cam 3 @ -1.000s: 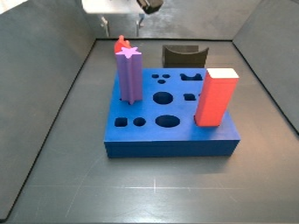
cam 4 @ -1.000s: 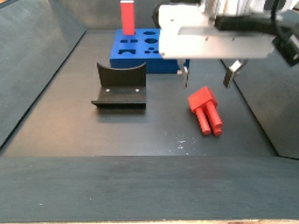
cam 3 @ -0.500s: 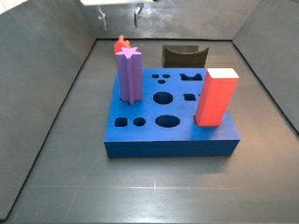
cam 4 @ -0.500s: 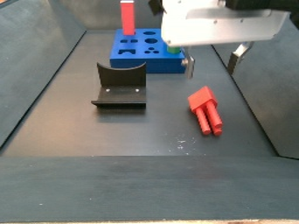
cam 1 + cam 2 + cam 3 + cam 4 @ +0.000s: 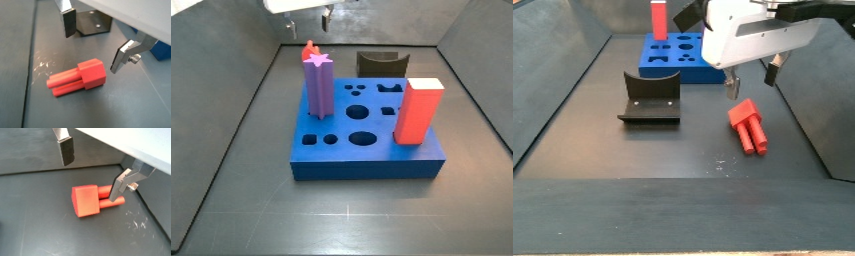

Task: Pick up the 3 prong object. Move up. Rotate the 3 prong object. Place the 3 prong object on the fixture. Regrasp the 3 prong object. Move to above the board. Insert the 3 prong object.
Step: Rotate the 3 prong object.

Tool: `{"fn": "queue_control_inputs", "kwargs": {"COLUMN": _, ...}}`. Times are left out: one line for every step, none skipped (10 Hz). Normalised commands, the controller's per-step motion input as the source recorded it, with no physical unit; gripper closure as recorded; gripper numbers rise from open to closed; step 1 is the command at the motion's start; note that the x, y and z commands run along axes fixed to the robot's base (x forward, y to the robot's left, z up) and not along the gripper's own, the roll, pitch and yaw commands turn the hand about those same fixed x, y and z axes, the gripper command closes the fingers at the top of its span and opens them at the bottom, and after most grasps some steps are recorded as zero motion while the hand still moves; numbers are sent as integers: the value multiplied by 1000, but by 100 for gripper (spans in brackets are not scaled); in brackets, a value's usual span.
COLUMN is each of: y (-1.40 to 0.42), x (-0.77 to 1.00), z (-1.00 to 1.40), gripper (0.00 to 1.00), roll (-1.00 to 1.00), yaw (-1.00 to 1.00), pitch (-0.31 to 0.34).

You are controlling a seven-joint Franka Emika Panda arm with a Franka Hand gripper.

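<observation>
The 3 prong object (image 5: 750,126) is a red piece with a blocky head and round prongs. It lies flat on the dark floor, to one side of the fixture (image 5: 649,98). My gripper (image 5: 754,80) hangs just above it, open. Both wrist views show the 3 prong object (image 5: 77,79) (image 5: 93,199) below the spread fingers, with nothing between the pads. My gripper (image 5: 93,42) (image 5: 92,172) does not touch it. The black fixture (image 5: 90,22) stands beyond. The blue board (image 5: 358,150) sits mid-floor, and my gripper (image 5: 307,18) shows only at the picture's edge there.
A tall purple star post (image 5: 318,88) and a red-orange rectangular block (image 5: 418,110) stand upright in the board. Grey walls enclose the floor on all sides. The fixture (image 5: 381,65) stands behind the board in that side view.
My gripper has turned about its own axis above the red piece and shifted slightly. It stays open. The 3 prong object has not moved.
</observation>
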Motion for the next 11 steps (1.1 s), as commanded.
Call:
{"fn": "queue_control_inputs", "kwargs": {"y": 0, "x": 37, "z": -45, "gripper": 0, "roll": 2, "yaw": 1000, "pitch": -6}}
{"fn": "queue_control_inputs", "kwargs": {"y": 0, "x": 38, "z": -43, "gripper": 0, "roll": 2, "yaw": 1000, "pitch": -6}}
{"fn": "queue_control_inputs", "kwargs": {"y": 0, "x": 39, "z": -41, "gripper": 0, "roll": 2, "yaw": 1000, "pitch": -6}}
{"fn": "queue_control_inputs", "kwargs": {"y": 0, "x": 40, "z": -40, "gripper": 0, "roll": 2, "yaw": 1000, "pitch": -6}}
{"fn": "queue_control_inputs", "kwargs": {"y": 1, "x": 41, "z": -38, "gripper": 0, "roll": 2, "yaw": 1000, "pitch": -7}}
{"fn": "queue_control_inputs", "kwargs": {"y": 1, "x": 41, "z": -38, "gripper": 0, "roll": 2, "yaw": 1000, "pitch": -7}}
{"fn": "queue_control_inputs", "kwargs": {"y": 1, "x": 41, "z": -37, "gripper": 0, "roll": 2, "yaw": 1000, "pitch": -7}}
{"fn": "queue_control_inputs", "kwargs": {"y": 1, "x": 41, "z": -37, "gripper": 0, "roll": 2, "yaw": 1000, "pitch": -7}}
{"fn": "queue_control_inputs", "kwargs": {"y": 1, "x": 42, "z": -36, "gripper": 0, "roll": 2, "yaw": 1000, "pitch": -8}}
{"fn": "queue_control_inputs", "kwargs": {"y": 1, "x": 42, "z": -36, "gripper": 0, "roll": 2, "yaw": 1000, "pitch": -8}}
{"fn": "queue_control_inputs", "kwargs": {"y": 1, "x": 42, "z": -36, "gripper": 0, "roll": 2, "yaw": 1000, "pitch": -8}}
